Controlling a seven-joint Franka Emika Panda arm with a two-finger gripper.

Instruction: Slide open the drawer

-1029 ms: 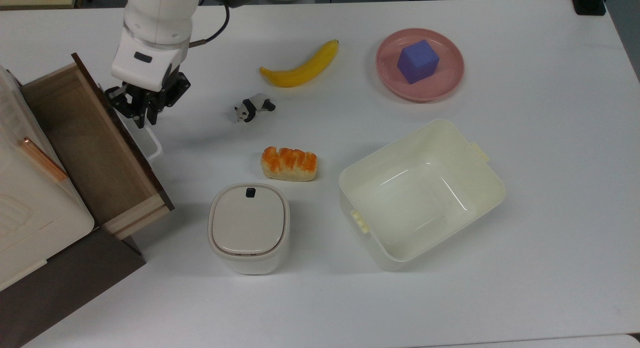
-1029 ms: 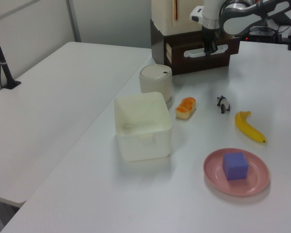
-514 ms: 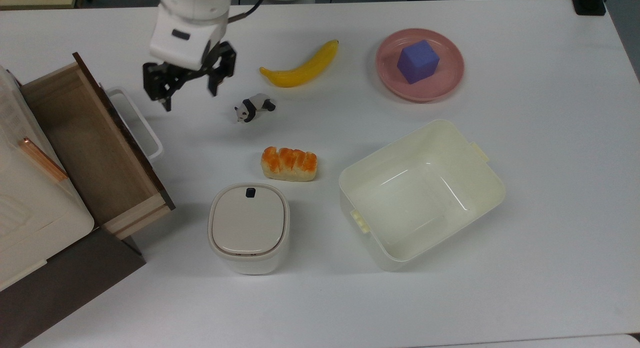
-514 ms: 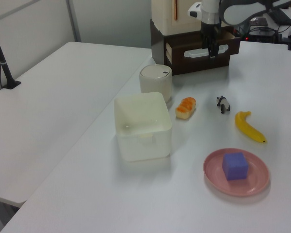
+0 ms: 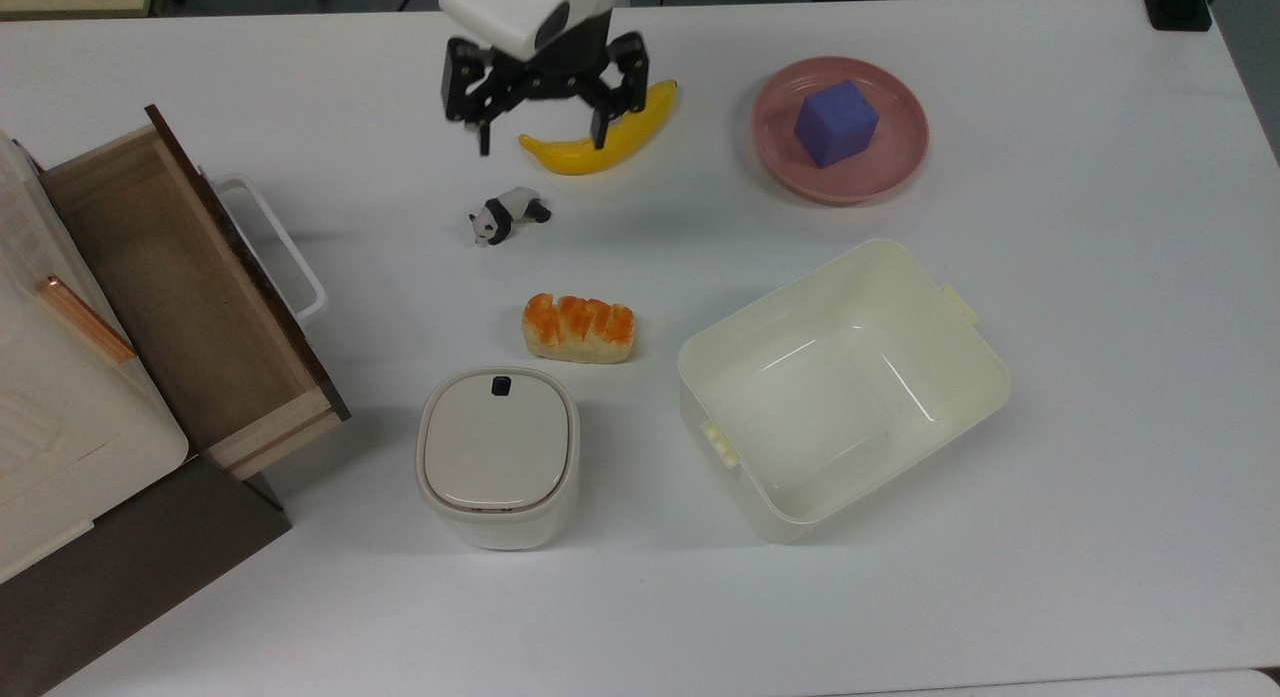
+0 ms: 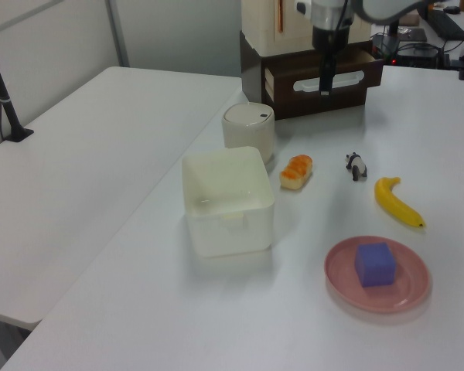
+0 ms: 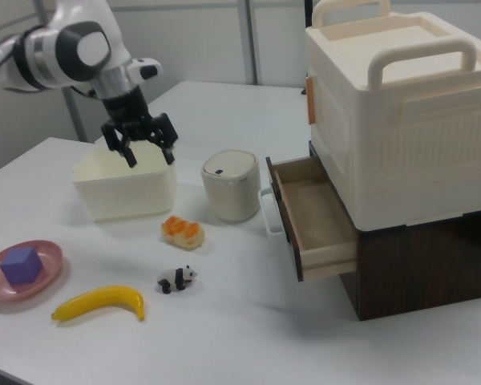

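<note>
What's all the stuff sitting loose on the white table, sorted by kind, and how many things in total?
Toy food: 2, banana and bread
Toy animals: 1, panda
Blocks: 1, purple cube
Dishes: 1, pink plate
Containers: 2, cream tub and lidded bin
Total: 7

Dark brown drawer (image 5: 190,287); yellow banana (image 5: 600,137); pink plate (image 5: 890,167); purple cube (image 5: 836,123)
</note>
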